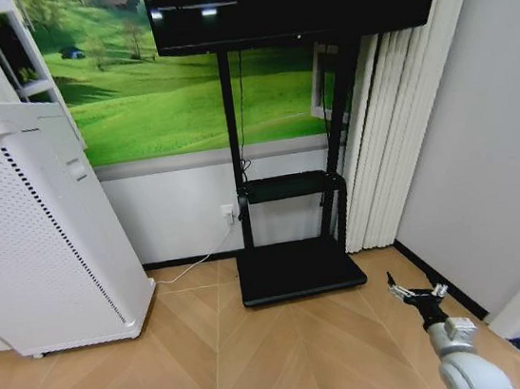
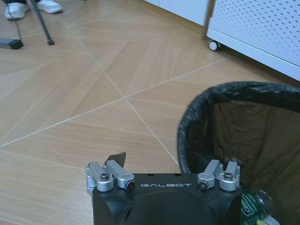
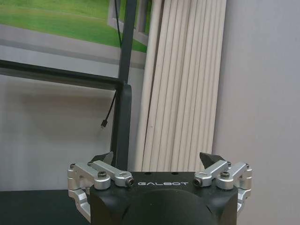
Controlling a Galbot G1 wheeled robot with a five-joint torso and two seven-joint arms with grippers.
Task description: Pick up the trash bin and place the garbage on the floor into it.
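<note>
hanging low at the front right of the head view, the right claw (image 1: 419,294) floats above the floor (image 1: 262,357) with its fingers spread wide and nothing between them; in the right wrist view the same claw (image 3: 157,159) faces the black tv stand (image 3: 123,117) and the pale vertical blinds (image 3: 183,79), its dark fingertips (image 3: 210,158) well apart.

in the left wrist view the left claw (image 2: 159,161) sits at the rim of the trash bin (image 2: 243,136). one dark finger (image 2: 117,158) shows outside the rim over the wood-look floor (image 2: 70,103), while the other side lies at the mesh wall; whether it pinches the rim cannot be told. the bin stands with its long axis roughly upright, mouth open toward the camera, lined with a black bag. down inside it lies a clear bottle with a green label (image 2: 255,206), partly hidden by the claw body.

a white appliance (image 1: 35,234) on small wheels stands at the left of the head view, near the wall, and appears close behind the bin in the left wrist view.
</note>
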